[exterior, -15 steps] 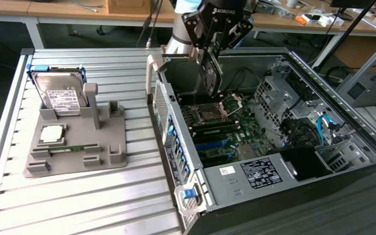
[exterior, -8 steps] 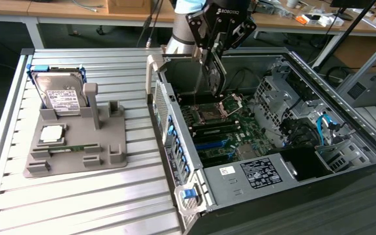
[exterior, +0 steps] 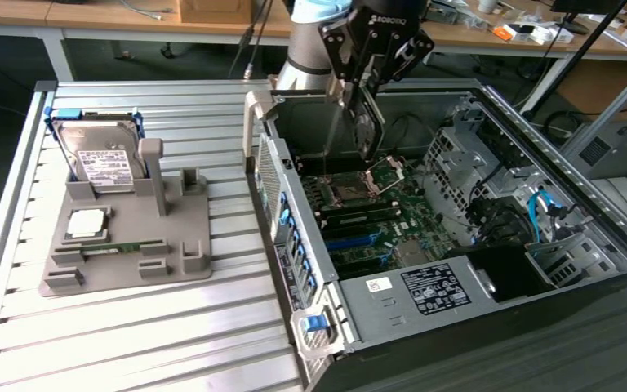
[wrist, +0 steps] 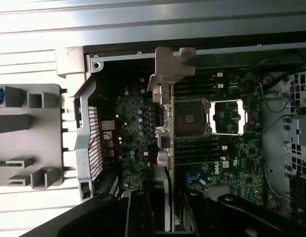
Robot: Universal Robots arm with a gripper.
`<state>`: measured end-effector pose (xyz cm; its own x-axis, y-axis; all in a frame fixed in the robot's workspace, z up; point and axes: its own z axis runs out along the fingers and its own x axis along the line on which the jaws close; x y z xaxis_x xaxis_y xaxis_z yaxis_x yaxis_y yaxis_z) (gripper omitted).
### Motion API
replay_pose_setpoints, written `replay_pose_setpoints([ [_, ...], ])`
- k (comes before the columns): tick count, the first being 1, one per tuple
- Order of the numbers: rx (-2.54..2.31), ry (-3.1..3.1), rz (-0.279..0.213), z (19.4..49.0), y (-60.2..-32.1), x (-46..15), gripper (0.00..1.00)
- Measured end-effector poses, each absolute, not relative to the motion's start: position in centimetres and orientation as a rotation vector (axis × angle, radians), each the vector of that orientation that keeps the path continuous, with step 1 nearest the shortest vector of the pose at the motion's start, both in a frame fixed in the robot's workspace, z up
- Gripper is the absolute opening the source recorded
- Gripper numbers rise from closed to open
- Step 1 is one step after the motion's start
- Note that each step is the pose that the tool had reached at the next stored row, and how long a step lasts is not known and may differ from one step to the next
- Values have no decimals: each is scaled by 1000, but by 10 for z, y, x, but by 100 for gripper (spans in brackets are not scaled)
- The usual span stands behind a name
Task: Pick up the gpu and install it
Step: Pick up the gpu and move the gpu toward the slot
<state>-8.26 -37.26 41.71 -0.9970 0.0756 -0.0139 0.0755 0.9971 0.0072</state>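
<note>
The gpu point(exterior: 367, 126), a thin dark card, hangs upright above the open computer case point(exterior: 602, 245), with my gripper point(exterior: 365, 82) shut on its upper edge. It hovers over the motherboard point(exterior: 359, 214), near the CPU socket point(exterior: 349, 190). In the wrist view the gpu point(wrist: 166, 163) appears edge-on, its silvery bracket point(wrist: 170, 66) at the far end near the case's rear wall. The black fingers point(wrist: 138, 212) of my gripper point(wrist: 165, 213) clamp it from both sides. Below it lie the motherboard point(wrist: 135, 123) and the open CPU socket point(wrist: 190, 118).
On the exterior view's left, a grey parts holder point(exterior: 177, 245) sits on the slatted metal table point(exterior: 128, 343), carrying a hard drive point(exterior: 101, 159), a processor point(exterior: 85, 222) and a green memory stick point(exterior: 123, 245). Drive cages and cables point(exterior: 542, 208) crowd the case's right side.
</note>
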Motion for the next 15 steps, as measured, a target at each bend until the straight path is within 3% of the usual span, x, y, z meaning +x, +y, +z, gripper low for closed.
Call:
replay_pose_setpoints([
  [15,118,3125,11,415,-373,-72,30],
])
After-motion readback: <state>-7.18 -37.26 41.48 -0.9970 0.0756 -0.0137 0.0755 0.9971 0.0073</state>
